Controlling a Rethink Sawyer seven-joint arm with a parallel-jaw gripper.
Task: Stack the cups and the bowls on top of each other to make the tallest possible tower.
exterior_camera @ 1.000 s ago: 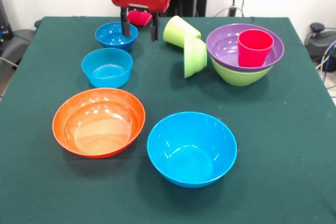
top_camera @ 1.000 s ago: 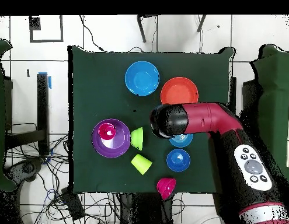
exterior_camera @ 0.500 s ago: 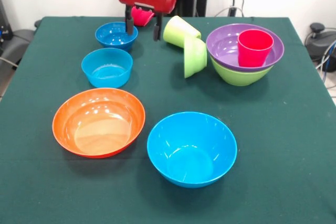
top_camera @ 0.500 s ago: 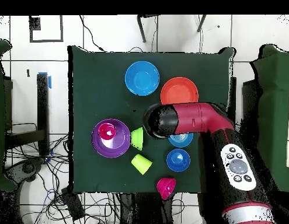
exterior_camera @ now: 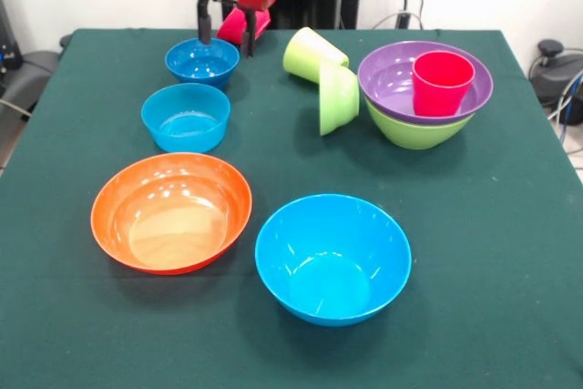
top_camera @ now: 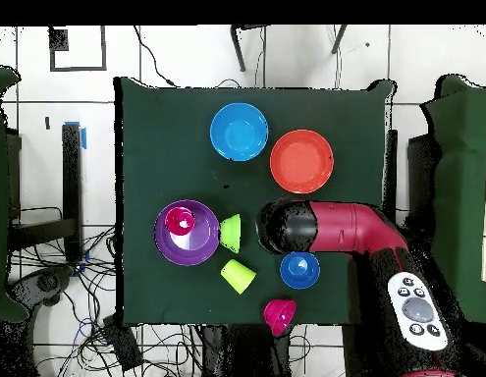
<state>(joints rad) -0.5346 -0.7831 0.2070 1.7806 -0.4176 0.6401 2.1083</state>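
Observation:
My gripper (exterior_camera: 224, 34) is open and empty, its two fingers hanging high above the table, on the near side of the small dark blue bowl (exterior_camera: 202, 61). The small pink-red bowl (exterior_camera: 239, 25) lies on its side well behind the fingers. The tower stands at the right: the red cup (exterior_camera: 443, 82) in the purple bowl (exterior_camera: 392, 88), which sits in the large lime-green bowl (exterior_camera: 414, 131). The lime-green cup (exterior_camera: 308, 52) and the small lime-green bowl (exterior_camera: 339, 97) lie on their sides, close together. The small light blue bowl (exterior_camera: 186, 116) is upright.
The large orange bowl (exterior_camera: 171, 211) and the large light blue bowl (exterior_camera: 332, 257) stand upright at the near side. In the overhead view the arm's head (top_camera: 286, 227) covers the small light blue bowl, beside the dark blue bowl (top_camera: 299, 269) and the tower (top_camera: 187, 232).
The gripper has moved back toward the robot and to the picture's left in the front view. It stays open and empty. No bowl or cup has moved.

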